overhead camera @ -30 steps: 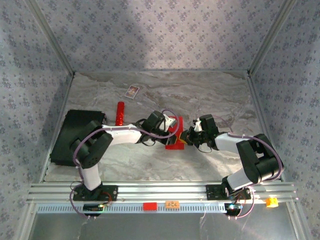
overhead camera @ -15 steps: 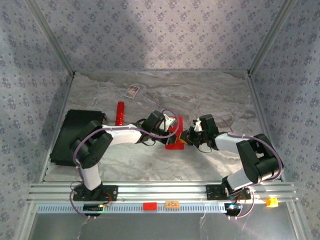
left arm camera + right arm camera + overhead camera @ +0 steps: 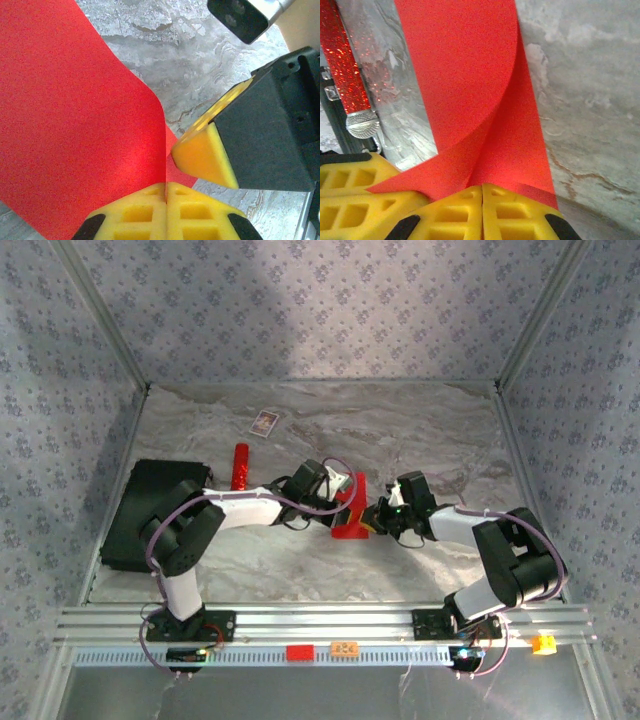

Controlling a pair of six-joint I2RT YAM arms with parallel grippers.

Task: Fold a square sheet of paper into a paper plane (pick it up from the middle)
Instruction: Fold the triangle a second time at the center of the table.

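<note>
The square sheet of paper (image 3: 350, 512) is bright red, bent narrow and standing up off the marble table between my two grippers. My left gripper (image 3: 342, 498) comes in from the left and is shut on it; in the left wrist view its yellow jaws (image 3: 166, 185) meet with the red sheet (image 3: 75, 125) pinched in the seam. My right gripper (image 3: 377, 516) comes in from the right and is also shut on the paper (image 3: 470, 75), its jaws (image 3: 482, 189) closed over a curled fold. The right gripper's yellow finger (image 3: 205, 156) sits just beside the left jaws.
A red glittery stick with a silver ball tip (image 3: 240, 467) lies left of the grippers, also seen as the stick (image 3: 345, 75). A small printed card (image 3: 264, 422) lies farther back. A black pad (image 3: 150, 512) sits at the table's left side. Patterned walls enclose the table.
My left gripper has closed fully onto the red paper. The sheet now stands a little narrower and more upright. The right gripper stays shut on it, barely shifted.
</note>
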